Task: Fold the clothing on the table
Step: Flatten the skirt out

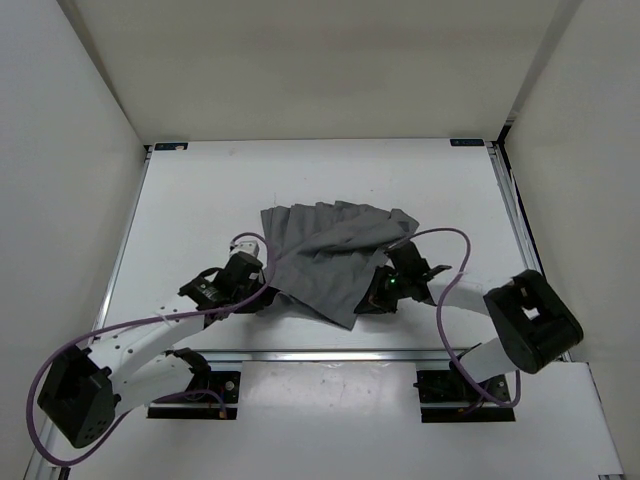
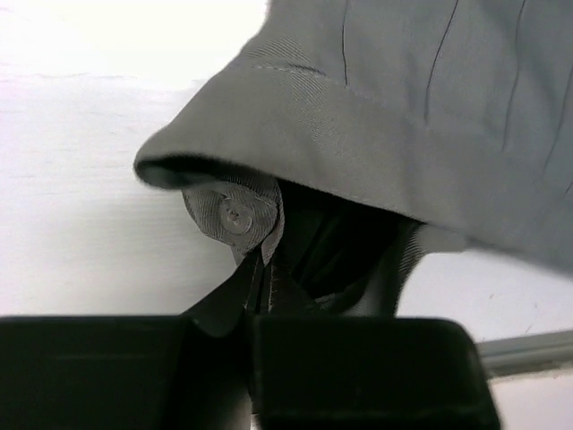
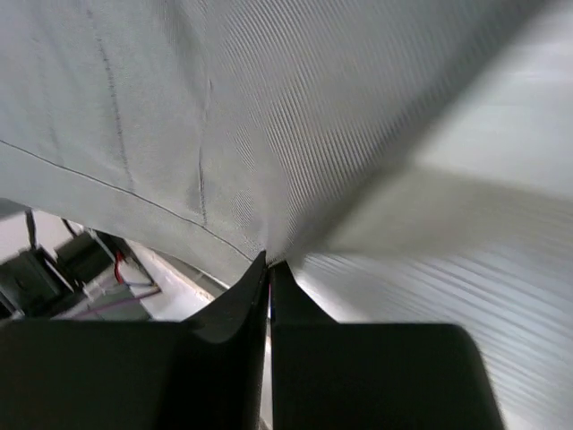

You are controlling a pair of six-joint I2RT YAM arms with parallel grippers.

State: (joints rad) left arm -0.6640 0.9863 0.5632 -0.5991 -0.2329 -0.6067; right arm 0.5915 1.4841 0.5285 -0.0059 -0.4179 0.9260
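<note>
Plainly, left tool (image 2: 266, 262) and right tool (image 3: 269, 262) pinch skirt (image 1: 335, 250).

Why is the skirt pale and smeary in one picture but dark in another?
Right wrist view: the skirt is very close to the camera, blurred and washed pale. Top view: farther off, sharp and dark. Left wrist view: the table glares white.

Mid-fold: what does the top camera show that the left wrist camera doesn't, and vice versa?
Top only: the whole grey skirt fanned out on the white table, with the right pincer at its near right edge. Left wrist only: a close-up of the left pincer shut on fabric beside a cloth-covered button, under the folded-over band. Both: the skirt, the table and the left pincer.
</note>
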